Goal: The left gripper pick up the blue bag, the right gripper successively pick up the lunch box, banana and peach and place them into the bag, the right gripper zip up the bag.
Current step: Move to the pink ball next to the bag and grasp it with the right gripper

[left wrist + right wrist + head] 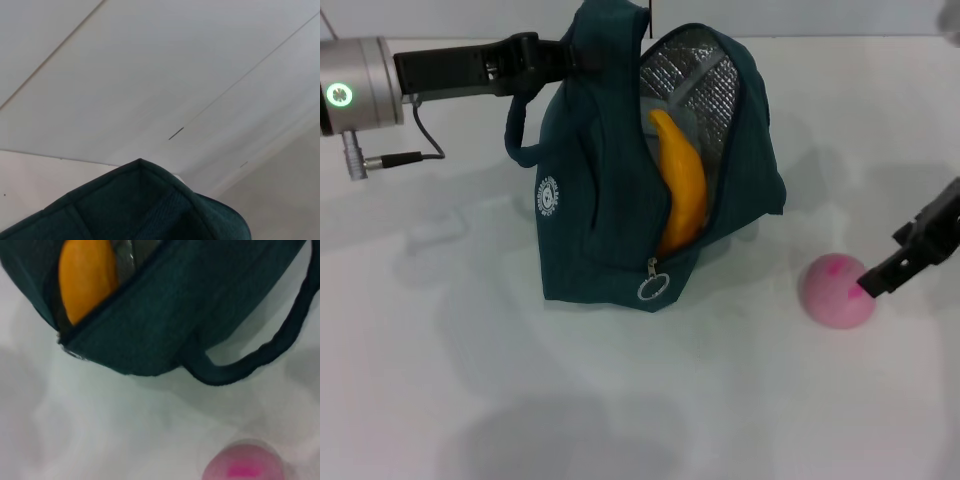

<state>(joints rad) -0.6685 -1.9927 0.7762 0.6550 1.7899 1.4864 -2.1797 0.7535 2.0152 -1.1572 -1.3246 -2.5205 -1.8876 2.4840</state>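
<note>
1. Centrally, blue bag (pixel 620 200) upright on white table (pixel 470 400), zip open, foil lining (pixel 695 75) showing at 12 o'clock of the opening; ring pull (pixel 653 288) hanging at 6 o'clock of the zip; white round logo (pixel 549 197) on side panel at 9 o'clock; one handle loop drooping near the logo side.
2. Left gripper (pixel 565 50) reaching in from 9 o'clock, clamped on top edge of bag near upper handle; silver wrist with green light (pixel 340 95) at far 9 o'clock. Left wrist view: only a teal bag corner (pixel 140 200) against pale background.
3. Banana (pixel 682 190) inside bag, standing on end, curved, upper tip toward 12 o'clock, leaning against lining; also seen in the opening in right wrist view (pixel 87 275).
4. Right gripper (pixel 880 278) at 3 o'clock, well apart from bag, fingertip against peach; spread of fingers: cannot tell.
5. Peach (pixel 837 291) on table at 4 o'clock of bag, outside it; darker pink blotch on top; low in right wrist view (pixel 245 462).
</note>
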